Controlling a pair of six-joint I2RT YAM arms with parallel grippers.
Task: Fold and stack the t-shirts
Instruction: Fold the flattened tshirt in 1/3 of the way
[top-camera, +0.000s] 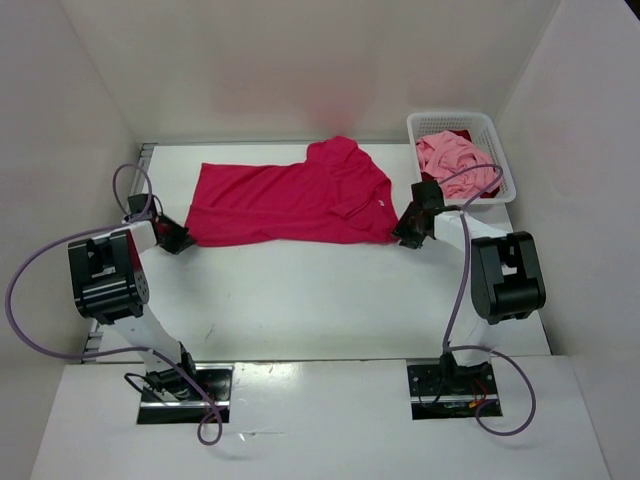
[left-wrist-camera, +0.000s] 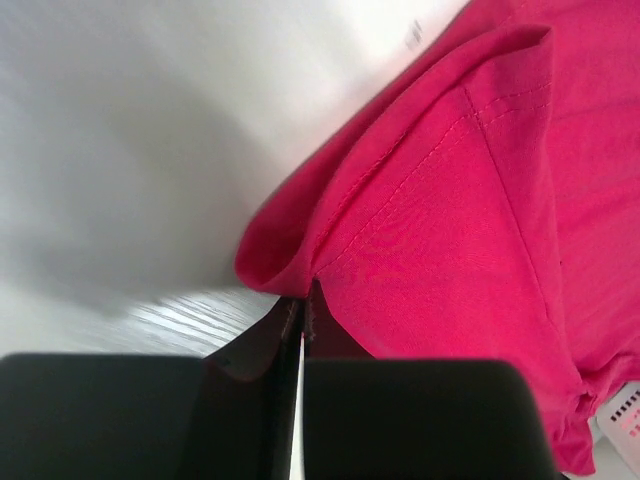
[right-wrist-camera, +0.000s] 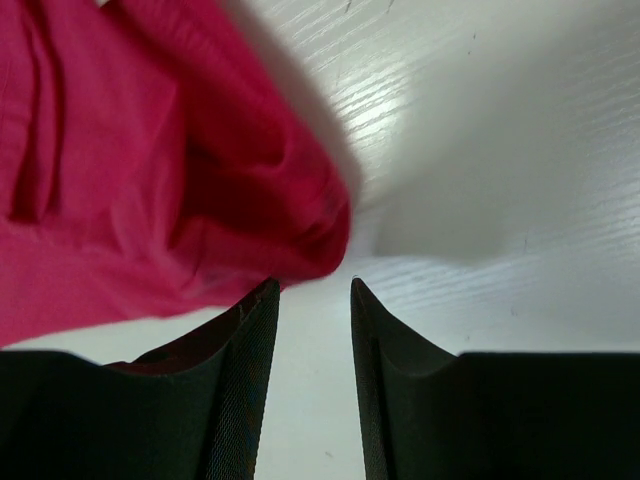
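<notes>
Left jaws tight on magenta t-shirt hem, right jaws ajar beside its corner; white basket just beyond.

A robotics lab test cell is shown. A white table is boxed in on three sides by plain white walls. The left arm and the right arm are bolted to metal plates at its near edge, and purple cables are left looped in the open. A magenta-red t-shirt lies partly folded between the arms.
</notes>
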